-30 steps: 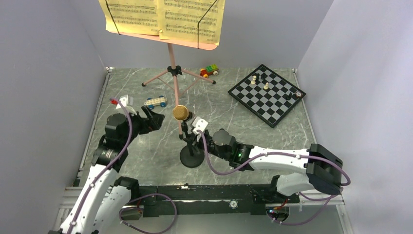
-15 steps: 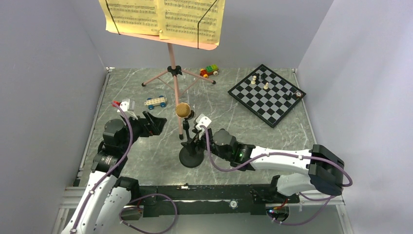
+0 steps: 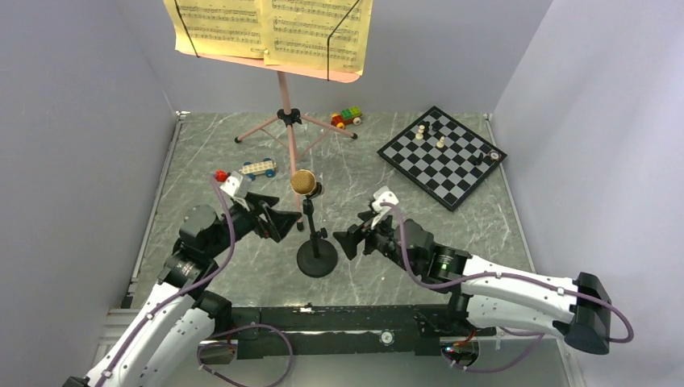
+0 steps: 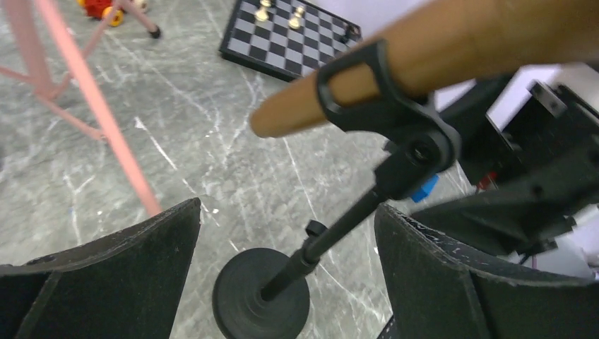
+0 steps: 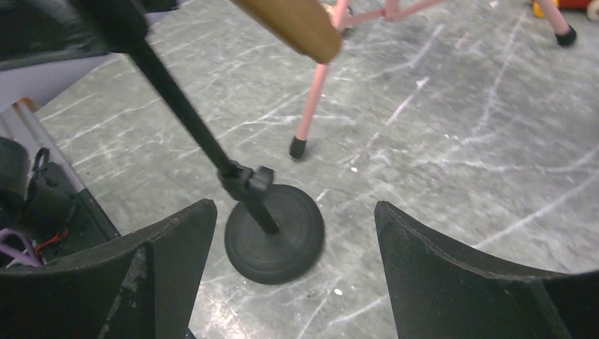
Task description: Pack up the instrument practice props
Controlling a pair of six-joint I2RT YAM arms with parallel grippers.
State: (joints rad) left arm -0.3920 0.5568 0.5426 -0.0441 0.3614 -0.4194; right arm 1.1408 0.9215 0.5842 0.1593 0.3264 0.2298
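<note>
**Spread wide, holding nothing**

My black two-finger pincer point(image 5: 295, 212) gapes. Framed between its fingers stands the black round-based mic stand point(image 5: 275, 240), pole slanting up-left. Above pokes the gold-brown microphone's point(image 5: 297, 25) blunt end; beyond, a pink tripod leg point(image 5: 314, 99) on the grey marbled tabletop point(image 5: 459, 155).

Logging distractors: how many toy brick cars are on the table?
2. A pale brick car with blue wheels sits left of the pink tripod music stand; a red-green-yellow brick car lies beyond its right leg. None appears hidden.

arms point(image 3: 516, 286): white shells, black joints | cables point(image 3: 407, 270): purple | left hand point(image 3: 284, 225), right hand point(image 3: 344, 242): black
</note>
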